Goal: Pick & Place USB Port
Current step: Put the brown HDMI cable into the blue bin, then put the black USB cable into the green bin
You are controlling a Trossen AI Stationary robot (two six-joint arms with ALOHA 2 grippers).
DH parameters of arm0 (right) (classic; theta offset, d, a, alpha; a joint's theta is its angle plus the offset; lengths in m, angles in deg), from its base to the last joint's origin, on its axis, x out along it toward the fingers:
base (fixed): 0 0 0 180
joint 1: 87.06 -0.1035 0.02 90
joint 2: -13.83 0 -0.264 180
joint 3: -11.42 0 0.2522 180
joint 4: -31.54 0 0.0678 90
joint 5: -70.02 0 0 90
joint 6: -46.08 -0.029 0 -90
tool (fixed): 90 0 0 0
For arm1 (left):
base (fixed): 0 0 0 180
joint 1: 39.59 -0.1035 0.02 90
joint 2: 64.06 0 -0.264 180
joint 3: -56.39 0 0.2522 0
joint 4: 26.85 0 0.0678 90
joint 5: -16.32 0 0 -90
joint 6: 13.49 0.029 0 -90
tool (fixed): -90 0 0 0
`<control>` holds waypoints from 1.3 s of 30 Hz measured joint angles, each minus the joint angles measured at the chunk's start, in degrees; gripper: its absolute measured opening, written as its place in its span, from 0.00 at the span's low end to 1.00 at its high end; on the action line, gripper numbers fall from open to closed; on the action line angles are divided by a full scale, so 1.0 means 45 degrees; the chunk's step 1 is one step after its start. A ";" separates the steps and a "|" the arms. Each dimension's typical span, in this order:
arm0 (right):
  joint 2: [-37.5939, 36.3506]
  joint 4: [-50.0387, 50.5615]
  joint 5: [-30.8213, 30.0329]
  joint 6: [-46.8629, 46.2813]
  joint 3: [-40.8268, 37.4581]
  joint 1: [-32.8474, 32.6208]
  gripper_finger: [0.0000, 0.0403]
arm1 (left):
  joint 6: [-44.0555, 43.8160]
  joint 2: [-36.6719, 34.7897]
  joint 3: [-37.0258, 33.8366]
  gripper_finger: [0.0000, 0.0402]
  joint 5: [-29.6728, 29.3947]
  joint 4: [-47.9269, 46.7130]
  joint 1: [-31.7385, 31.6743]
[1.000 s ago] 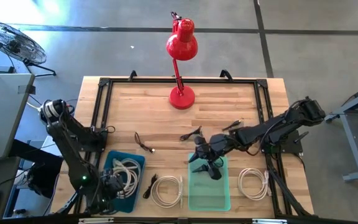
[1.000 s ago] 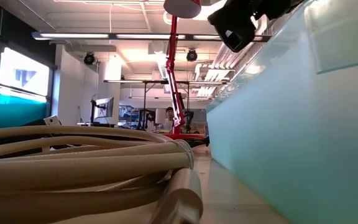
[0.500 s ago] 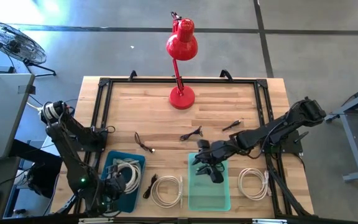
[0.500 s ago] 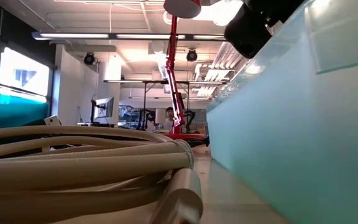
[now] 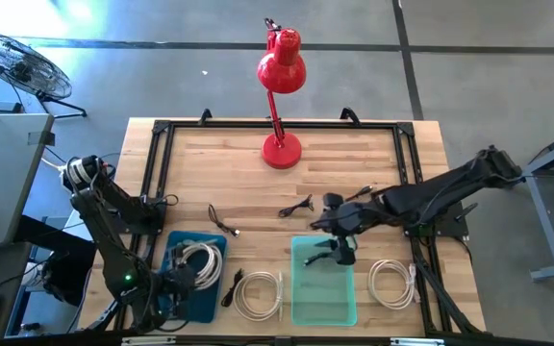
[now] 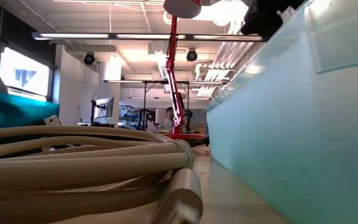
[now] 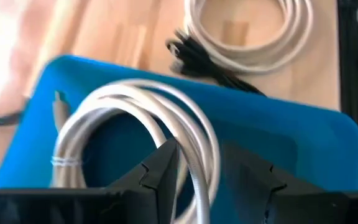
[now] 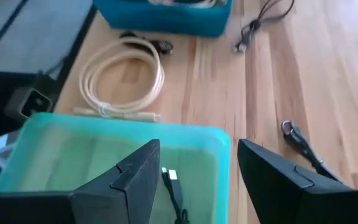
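Green translucent plastic marks the bin where one dark USB cable already lies, its pale plug near the bin's far wall and its cord running back toward the right gripper. That gripper hangs over the bin's far rim with its fingers spread wide and nothing between them, so the cable looks dropped and the jaws are free.

Judging by the task, the next pick is one of the dark cables loose on the wood. The nearest one lies just beyond the bin's far edge, on the lamp side of the right gripper, and slightly toward the left arm. Its long axis runs across the table, roughly parallel to the bin's far rim, so the jaws would need to close across that line. Another short cable lies near the right arm's forearm, and a third sits nearer the blue bin.

The right arm is clearly the nearer one for the first two.

The left gripper is raised above the blue bin, fingers apart on either side of a strand of the white coil; whether it grips that strand I cannot tell.
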 joint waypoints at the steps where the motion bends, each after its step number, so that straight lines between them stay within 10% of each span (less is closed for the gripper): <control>1: -0.0141 0.0001 -0.0070 0.0084 0.0000 0.0000 0.52 | -0.0062 0.0000 0.0000 0.31 0.0330 0.0099 0.0000; 12: -0.0345 0.0258 -0.0550 0.0270 0.0000 -0.0005 0.52 | -0.0959 -0.0224 0.0000 0.31 0.1767 0.0077 0.0000; 20: -0.0762 0.2387 -0.2028 0.1540 0.0000 0.0417 0.52 | 0.0807 -0.0935 -0.0005 0.31 -0.2664 -0.2084 -0.0691; 28: -0.1679 0.7298 -0.3996 0.0096 0.0000 0.2358 0.52 | 0.6130 -0.2110 -0.0010 0.31 -0.5134 -0.2636 -0.3846; 39: -0.1427 0.9663 -0.1214 0.1629 -0.0063 0.5934 0.52 | 1.2819 -0.3045 -0.0010 0.31 -0.2140 0.0586 -0.9048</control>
